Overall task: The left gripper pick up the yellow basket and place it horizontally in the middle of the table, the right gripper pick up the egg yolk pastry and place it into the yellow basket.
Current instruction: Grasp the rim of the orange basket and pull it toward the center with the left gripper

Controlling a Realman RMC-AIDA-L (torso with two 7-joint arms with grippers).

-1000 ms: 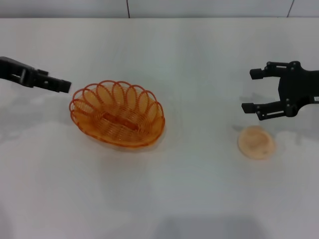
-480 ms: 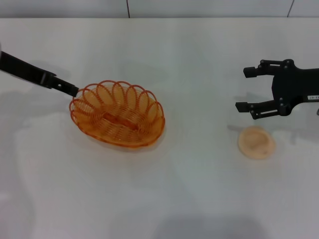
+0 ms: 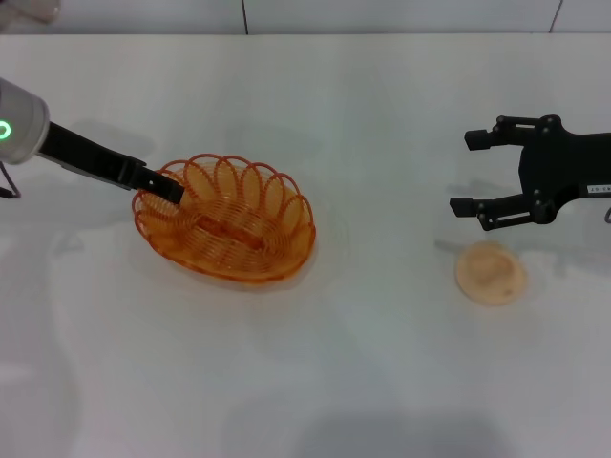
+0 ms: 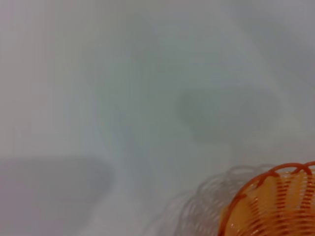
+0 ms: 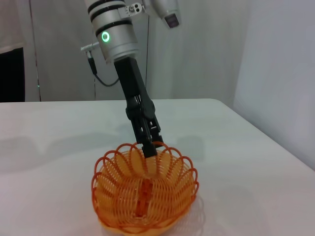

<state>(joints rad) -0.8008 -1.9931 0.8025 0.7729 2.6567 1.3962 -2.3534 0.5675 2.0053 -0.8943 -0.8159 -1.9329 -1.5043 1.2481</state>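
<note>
at yellow basket rim, left gripper grip unclear; right gripper spread wide above egg yolk pastry

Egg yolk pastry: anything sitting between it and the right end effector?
Nothing visible. The egg yolk pastry lies alone on the table, with only bare tabletop between it and the open right end effector just beyond it.

- You had bright, even light on the white tabletop, with only soft grey shadows.
- Your left wrist view was clear enough; the yellow basket rim looked distinct.
- Your right wrist view stayed sharp, without glare.
</note>
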